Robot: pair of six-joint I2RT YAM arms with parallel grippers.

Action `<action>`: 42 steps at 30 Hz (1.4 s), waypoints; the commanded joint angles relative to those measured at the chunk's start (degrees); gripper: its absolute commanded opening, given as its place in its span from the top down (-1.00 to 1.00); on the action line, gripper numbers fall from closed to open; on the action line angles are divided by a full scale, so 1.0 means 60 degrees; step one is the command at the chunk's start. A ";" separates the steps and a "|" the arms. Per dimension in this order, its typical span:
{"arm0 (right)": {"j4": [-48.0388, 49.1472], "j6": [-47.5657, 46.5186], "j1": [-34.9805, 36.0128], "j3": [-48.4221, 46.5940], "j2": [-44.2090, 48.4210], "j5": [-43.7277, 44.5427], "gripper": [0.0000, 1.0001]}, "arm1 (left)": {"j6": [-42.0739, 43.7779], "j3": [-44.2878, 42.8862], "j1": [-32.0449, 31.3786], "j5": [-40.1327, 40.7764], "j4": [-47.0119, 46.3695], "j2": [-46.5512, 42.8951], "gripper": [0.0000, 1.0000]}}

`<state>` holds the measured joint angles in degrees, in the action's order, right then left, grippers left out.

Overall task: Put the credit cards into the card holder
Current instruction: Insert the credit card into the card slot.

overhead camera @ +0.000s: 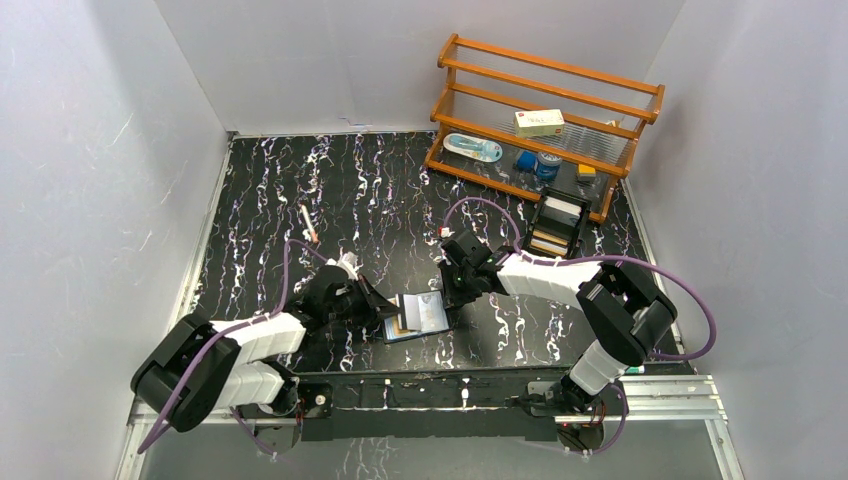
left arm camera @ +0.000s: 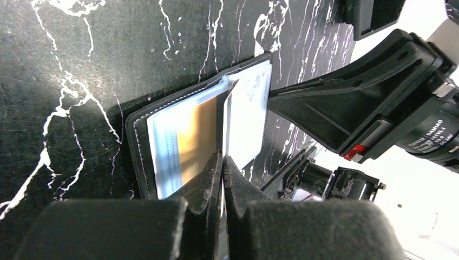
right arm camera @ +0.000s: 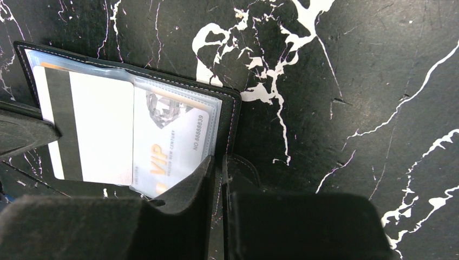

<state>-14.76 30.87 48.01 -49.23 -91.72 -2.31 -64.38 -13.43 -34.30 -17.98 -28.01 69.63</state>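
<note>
We see the card holder (overhead camera: pixel 420 313) lying open, inner side up, on the black marbled counter (overhead camera: pixel 300 180), near the front edge and between the two arms. In its right clear pocket sits a pale VIP card (right arm camera: pixel 173 146), and the left wrist view shows a tan-orange card (left arm camera: pixel 197 135) behind the clear plastic of the other half. A white card (right arm camera: pixel 103 124) with a black stripe lies over the left half, its far edge reaching to the fold in the middle. The left end effector (left arm camera: pixel 223 162) is pressed together on the near edge of this white card, fingers almost touching. The right end effector (right arm camera: pixel 219 168) is narrow too, and it pinches the right border of the card holder and presses it to the counter. Well apart, at the back right, stands a wooden rack (overhead camera: pixel 545 110) with small items, and just in front of it a black box (overhead camera: pixel 558 225) holding pale flat things.
</note>
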 commanded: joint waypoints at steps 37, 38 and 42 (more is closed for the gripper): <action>0.0674 0.0245 0.0135 0.0515 -0.0506 -0.0319 0.67 | 0.1315 -0.0433 -0.0633 0.1896 0.0318 0.0176 1.00; 0.0674 0.0245 0.0142 0.0515 -0.0513 -0.0322 0.67 | 0.1337 -0.0417 -0.0716 0.1991 0.0321 0.0103 1.00; 0.0716 0.0285 0.0143 0.0515 -0.0504 -0.0347 0.67 | 0.1180 -0.0338 -0.0915 0.1974 0.0043 0.0262 1.00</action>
<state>-14.09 31.31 47.75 -48.86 -91.70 -2.92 -57.87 -15.88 -38.72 -9.32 -27.05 71.59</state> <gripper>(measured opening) 0.166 0.007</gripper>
